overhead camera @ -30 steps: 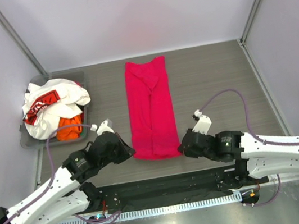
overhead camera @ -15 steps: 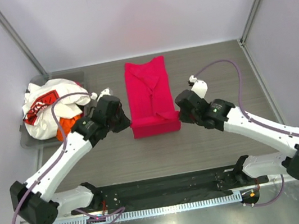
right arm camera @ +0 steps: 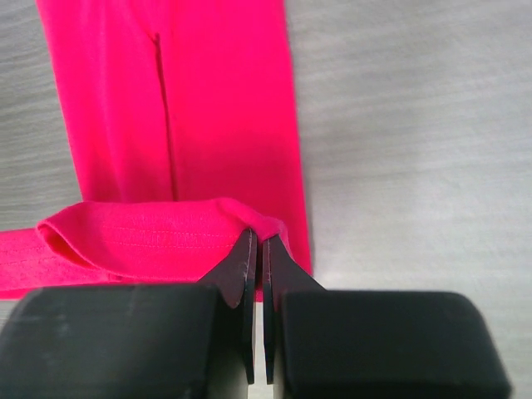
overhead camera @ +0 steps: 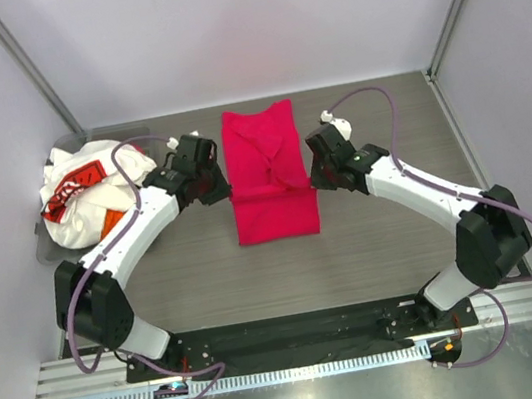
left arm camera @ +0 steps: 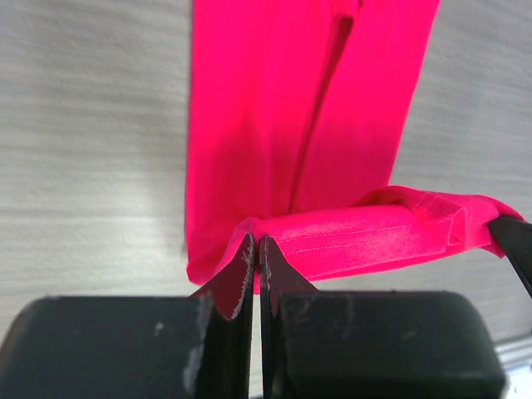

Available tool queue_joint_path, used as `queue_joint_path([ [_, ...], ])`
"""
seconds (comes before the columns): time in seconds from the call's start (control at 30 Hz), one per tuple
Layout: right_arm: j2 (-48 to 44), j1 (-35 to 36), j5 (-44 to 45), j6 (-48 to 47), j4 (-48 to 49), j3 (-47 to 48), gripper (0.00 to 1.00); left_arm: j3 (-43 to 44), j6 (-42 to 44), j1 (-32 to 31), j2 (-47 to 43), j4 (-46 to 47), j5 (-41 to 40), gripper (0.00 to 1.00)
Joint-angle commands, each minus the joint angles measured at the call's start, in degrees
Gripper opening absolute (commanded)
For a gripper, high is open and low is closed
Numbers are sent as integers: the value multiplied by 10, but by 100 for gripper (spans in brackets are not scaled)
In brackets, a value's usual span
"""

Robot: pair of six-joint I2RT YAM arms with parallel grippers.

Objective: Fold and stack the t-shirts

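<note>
The left gripper [left arm camera: 253,249] and right gripper [right arm camera: 258,241] each pinch a raised hem corner of the shirt [overhead camera: 274,218], lying centred on the table [overhead camera: 402,228]. Uneven travel could skew the fold; a thin pinch might slip, dropping the hem short.

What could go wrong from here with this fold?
1. The left gripper and right gripper each pinch only a thin corner of the pink shirt. One side could slip and skew the fold.
2. The hem curls between them, so it may land bunched.
3. The left arm lies close to the white shirt in the bin and might snag it.
</note>
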Motion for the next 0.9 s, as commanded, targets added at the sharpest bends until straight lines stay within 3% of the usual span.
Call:
queue_joint_path([
  [0.0,24,-24,-4,-56,28,38,1,44,41,31,18,-6,-30,0],
  [0.47,193,-59,-32,-87,34,147,1,133,80,85,179,-3,5,0],
  [0.87,256,-82,-34,-78,34,199,1,204,104,112,261,15,59,0],
])
